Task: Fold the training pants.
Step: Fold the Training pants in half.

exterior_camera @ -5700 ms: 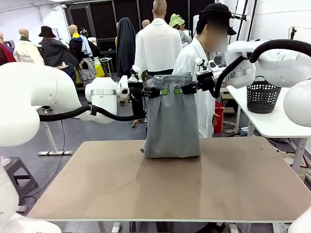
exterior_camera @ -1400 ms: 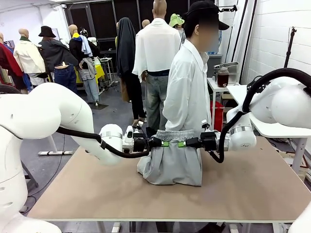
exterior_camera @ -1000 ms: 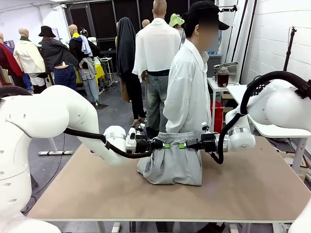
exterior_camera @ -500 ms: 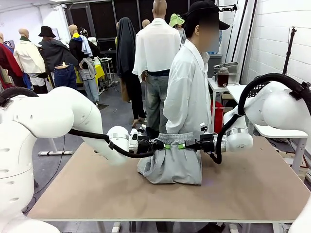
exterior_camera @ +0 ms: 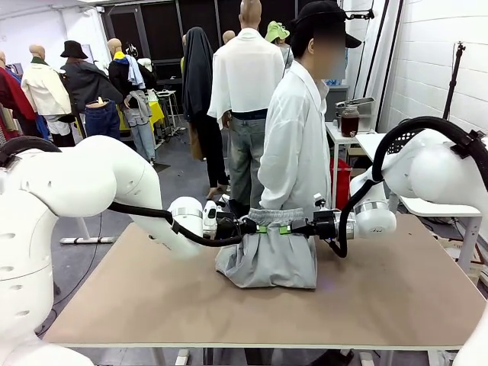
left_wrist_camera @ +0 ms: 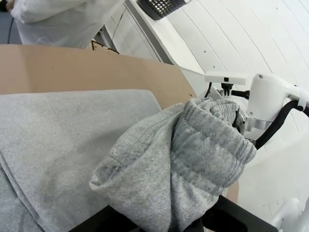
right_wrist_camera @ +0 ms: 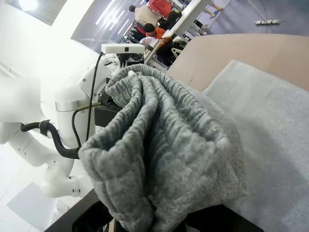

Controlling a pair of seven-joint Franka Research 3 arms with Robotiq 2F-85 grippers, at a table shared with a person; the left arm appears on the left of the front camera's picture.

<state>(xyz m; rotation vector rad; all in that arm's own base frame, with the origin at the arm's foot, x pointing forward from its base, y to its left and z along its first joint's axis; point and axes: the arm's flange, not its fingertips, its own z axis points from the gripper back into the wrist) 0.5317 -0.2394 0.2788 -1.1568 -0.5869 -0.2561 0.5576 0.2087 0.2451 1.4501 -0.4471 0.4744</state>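
The training pants (exterior_camera: 268, 255) hang low over the middle of the brown table (exterior_camera: 381, 305), stretched between the two arms by their gathered waistband — the lower part of the grey fabric is heaped and spread on the tabletop. The left gripper (exterior_camera: 258, 227) comes in from the left and is clamped tight on the left end of the waistband; the right gripper (exterior_camera: 285, 227) is clamped tight on the right end. Both sit level with each other, just above the table, green pads showing at the band. In the left wrist view the bunched, ribbed waistband (left_wrist_camera: 203, 150) fills the space over the fingers, with flat grey cloth lying on the table behind it. A person in a white shirt (exterior_camera: 293, 145) stands at the far edge — right behind the pants.
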